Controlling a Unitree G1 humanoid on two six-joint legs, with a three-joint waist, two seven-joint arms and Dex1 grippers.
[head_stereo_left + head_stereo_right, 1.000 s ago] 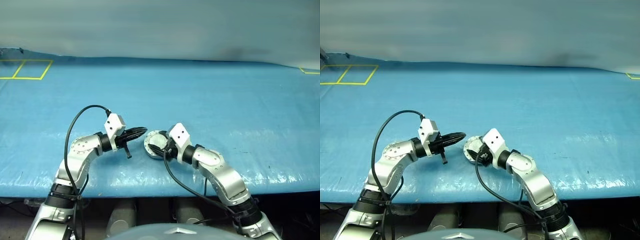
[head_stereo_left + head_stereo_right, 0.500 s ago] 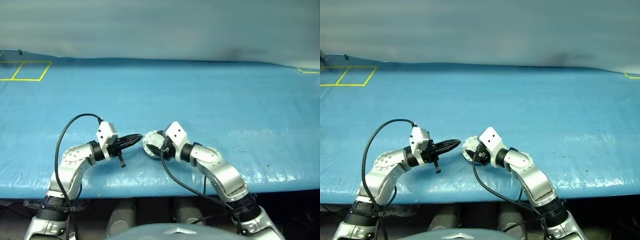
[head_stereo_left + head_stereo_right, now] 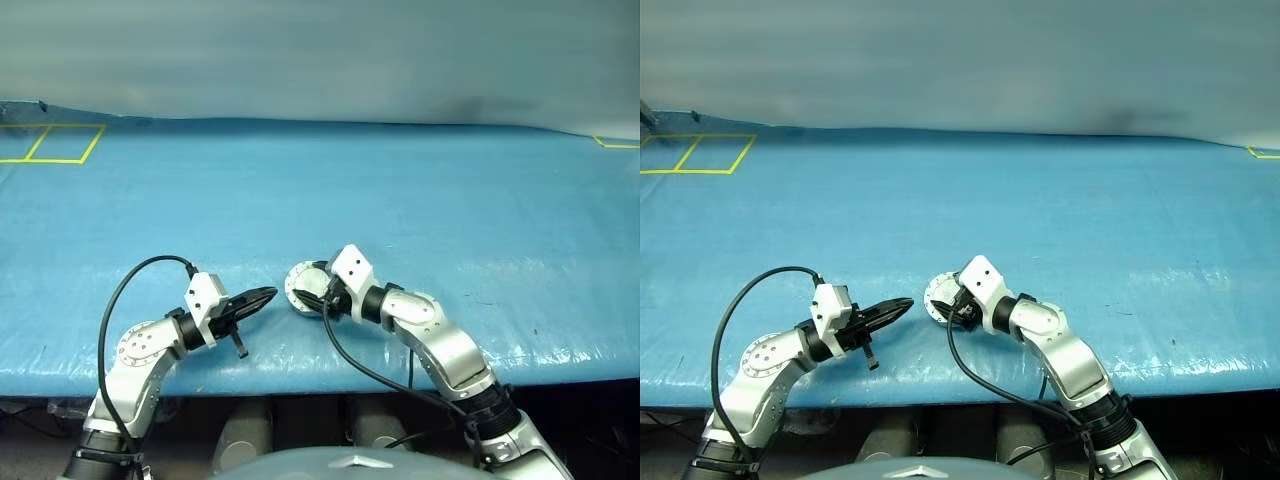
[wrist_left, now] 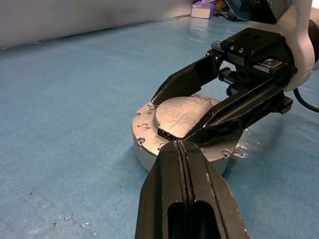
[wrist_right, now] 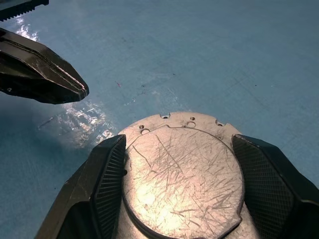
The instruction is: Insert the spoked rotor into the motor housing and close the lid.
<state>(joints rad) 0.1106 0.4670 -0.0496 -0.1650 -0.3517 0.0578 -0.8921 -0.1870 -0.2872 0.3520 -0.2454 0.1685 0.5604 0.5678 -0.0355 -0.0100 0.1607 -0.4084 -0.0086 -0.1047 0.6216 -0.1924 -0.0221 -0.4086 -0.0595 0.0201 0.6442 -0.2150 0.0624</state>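
Right pincer (image 5: 182, 189) apparently gripping lid (image 5: 183, 179) edges; left pincer (image 3: 262, 297) closed, just beside.

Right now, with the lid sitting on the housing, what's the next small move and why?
Probably open the right hand and ease it back. The lid looks seated flat on the motor housing, with the right fingers flanking it, and the shut left hand sits apart, so little seems left.

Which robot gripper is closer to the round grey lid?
The right one. The right gripper has a finger on each side of the lid. The left gripper is shut and sits off to the lid's side, not touching it.
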